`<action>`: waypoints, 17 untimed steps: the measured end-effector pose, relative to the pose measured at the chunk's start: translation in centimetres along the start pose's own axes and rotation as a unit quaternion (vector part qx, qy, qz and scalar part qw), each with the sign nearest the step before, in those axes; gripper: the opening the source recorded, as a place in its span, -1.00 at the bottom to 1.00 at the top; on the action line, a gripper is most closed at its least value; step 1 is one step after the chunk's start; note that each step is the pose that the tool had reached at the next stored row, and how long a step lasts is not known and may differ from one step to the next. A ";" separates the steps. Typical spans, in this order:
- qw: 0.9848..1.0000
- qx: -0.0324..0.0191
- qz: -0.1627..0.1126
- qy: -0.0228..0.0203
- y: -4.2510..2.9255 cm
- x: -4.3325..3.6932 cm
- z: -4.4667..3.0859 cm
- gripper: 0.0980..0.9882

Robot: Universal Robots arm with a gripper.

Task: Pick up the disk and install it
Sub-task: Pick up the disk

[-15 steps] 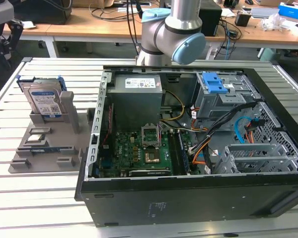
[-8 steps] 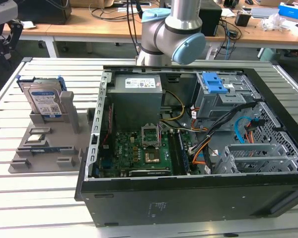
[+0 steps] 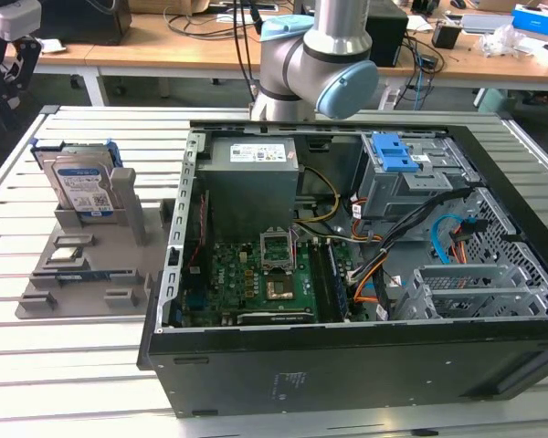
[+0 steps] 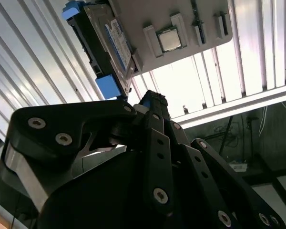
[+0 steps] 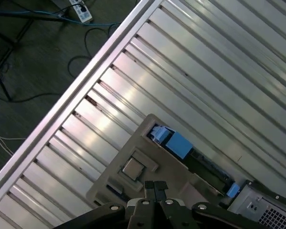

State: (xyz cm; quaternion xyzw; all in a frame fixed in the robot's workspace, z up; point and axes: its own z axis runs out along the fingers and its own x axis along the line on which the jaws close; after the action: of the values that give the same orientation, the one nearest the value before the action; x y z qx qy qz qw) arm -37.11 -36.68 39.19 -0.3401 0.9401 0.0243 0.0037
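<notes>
The disk [image 3: 82, 187] stands on edge in a grey fixture [image 3: 82, 283] at the exterior view's left, its silver face and white-and-blue label showing, with blue carrier rails on its sides. In the second wrist view the disk [image 4: 109, 43] lies beyond my fingertips, and in the first wrist view the disk [image 5: 181, 145] shows edge-on by its blue rail. My gripper [image 5: 155, 186] hangs above the fixture, apart from the disk, shut with nothing in it. The gripper [image 4: 152, 101] has its black fingers pressed together. In the exterior view the gripper [image 3: 0, 91] is high at the far left.
An open computer case [image 3: 347, 365] lies on the slatted metal table [image 3: 73, 365], with a grey bay and blue latch [image 3: 397, 155] and a power-supply box [image 3: 251, 173] inside. The fixture also holds a processor chip [image 4: 169, 39]. The table edge and floor cables [image 5: 38, 47] are close by.
</notes>
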 end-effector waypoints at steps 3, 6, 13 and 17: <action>1.000 -0.001 -0.022 0.001 0.00 0.00 0.00 -0.98; 0.999 -0.001 -0.044 0.002 0.00 0.00 0.00 -0.98; 0.996 -0.002 -0.092 0.004 0.00 0.00 0.00 -0.98; 0.993 -0.003 -0.118 0.005 0.00 0.00 0.00 -0.98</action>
State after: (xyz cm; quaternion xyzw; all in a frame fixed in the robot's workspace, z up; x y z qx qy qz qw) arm -37.11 -36.68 39.19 -0.4489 0.8933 0.0245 0.0008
